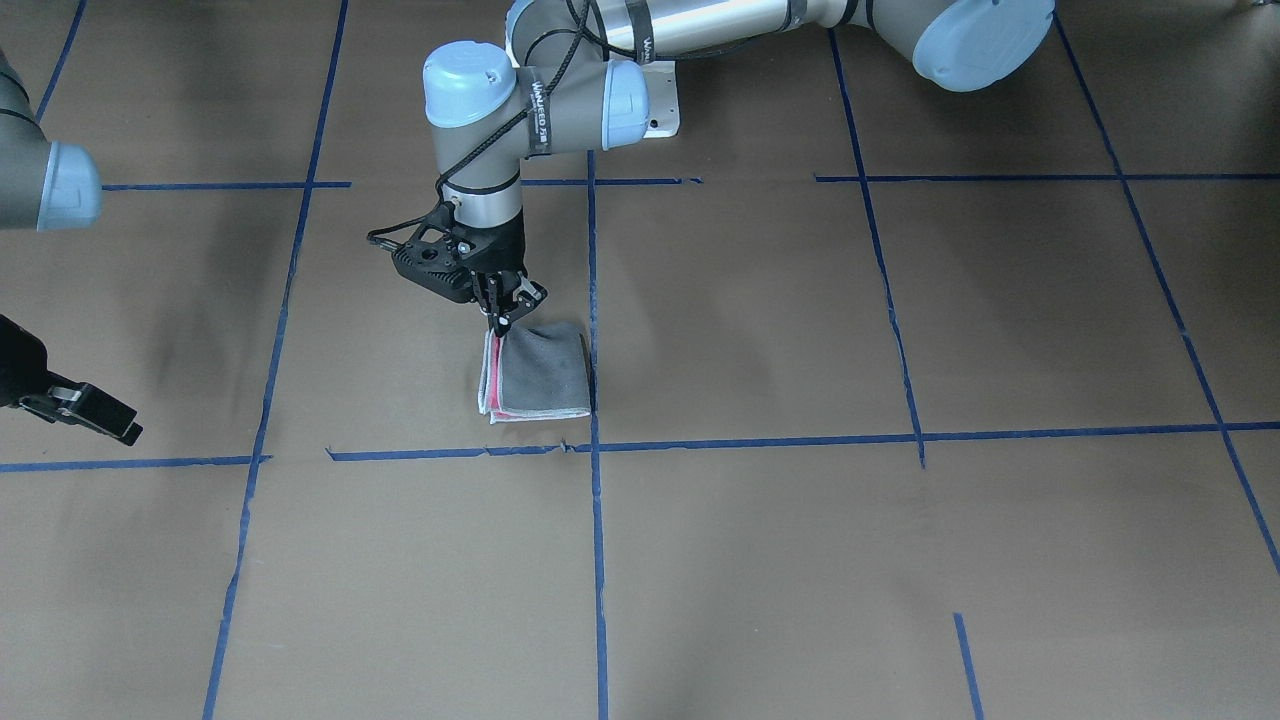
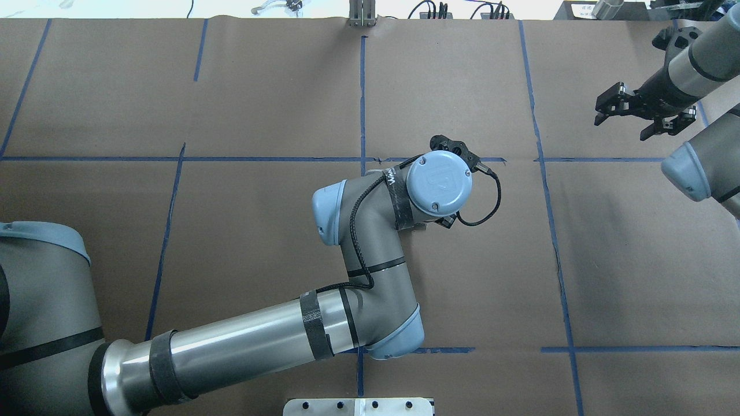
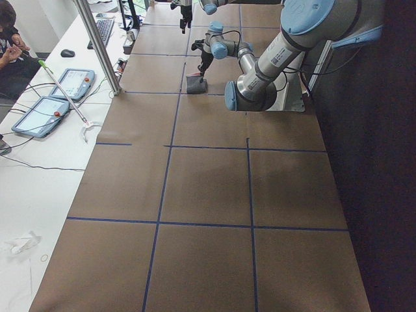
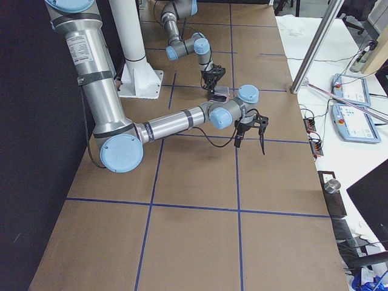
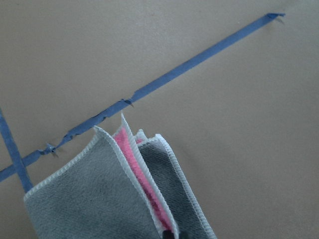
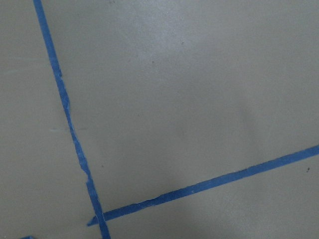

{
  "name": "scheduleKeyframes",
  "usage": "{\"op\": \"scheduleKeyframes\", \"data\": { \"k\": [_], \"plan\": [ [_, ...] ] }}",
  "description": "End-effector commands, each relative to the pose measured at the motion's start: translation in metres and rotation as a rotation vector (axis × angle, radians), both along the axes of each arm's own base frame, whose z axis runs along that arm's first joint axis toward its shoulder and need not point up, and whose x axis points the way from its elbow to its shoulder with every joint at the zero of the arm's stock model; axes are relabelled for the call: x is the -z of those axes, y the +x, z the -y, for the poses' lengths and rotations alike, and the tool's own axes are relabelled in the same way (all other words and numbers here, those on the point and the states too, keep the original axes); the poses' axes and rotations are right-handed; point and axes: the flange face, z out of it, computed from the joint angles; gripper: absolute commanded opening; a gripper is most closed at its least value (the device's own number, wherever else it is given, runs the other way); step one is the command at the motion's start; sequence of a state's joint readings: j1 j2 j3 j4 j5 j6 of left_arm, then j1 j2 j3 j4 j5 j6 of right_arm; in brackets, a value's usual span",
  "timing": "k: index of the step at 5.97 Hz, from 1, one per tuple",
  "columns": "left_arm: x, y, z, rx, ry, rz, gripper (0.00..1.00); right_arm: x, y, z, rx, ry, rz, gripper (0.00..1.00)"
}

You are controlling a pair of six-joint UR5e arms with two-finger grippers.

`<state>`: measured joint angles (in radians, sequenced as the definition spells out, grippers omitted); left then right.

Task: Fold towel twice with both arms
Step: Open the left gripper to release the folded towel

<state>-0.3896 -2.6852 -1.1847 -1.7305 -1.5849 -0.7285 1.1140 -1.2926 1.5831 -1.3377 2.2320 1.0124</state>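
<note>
The towel (image 1: 540, 375) lies folded small on the brown table, grey outside with pink-red layers showing at its open edge. My left gripper (image 1: 498, 324) points straight down and is shut on the towel's corner nearest the robot, with that corner slightly raised. The left wrist view shows the stacked grey and pink layers (image 5: 134, 189) running into the fingertips at the bottom edge. In the overhead view the left wrist (image 2: 438, 184) hides the towel. My right gripper (image 2: 628, 121) is open and empty, held above the table well off to the robot's right of the towel.
Blue tape lines (image 1: 594, 300) divide the brown paper table into a grid; one runs along the towel's edge. The white pedestal base (image 1: 662, 100) is behind the towel. A side bench with tablets (image 3: 62, 97) and a metal post (image 3: 97, 45) borders the far table edge.
</note>
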Motion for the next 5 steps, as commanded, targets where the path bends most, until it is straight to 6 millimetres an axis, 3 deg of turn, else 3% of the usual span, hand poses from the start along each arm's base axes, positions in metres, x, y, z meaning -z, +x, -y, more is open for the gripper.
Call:
{"op": "scheduleKeyframes", "data": {
  "k": [1,3,4,5],
  "plan": [
    [-0.003,0.005,-0.005,0.015,0.032,-0.005,0.98,-0.001,0.001,0.0,-0.001,-0.003,-0.002,1.0],
    [0.008,0.002,-0.005,0.019,0.051,-0.037,1.0,0.003,-0.002,0.001,0.002,0.004,0.002,1.0],
    [0.022,-0.016,0.008,0.038,0.061,-0.081,1.0,0.006,-0.005,0.001,0.006,0.006,0.003,1.0],
    [0.027,-0.057,0.033,0.047,0.044,-0.118,1.0,0.02,-0.01,0.007,0.011,0.025,0.013,1.0]
  ]
}}
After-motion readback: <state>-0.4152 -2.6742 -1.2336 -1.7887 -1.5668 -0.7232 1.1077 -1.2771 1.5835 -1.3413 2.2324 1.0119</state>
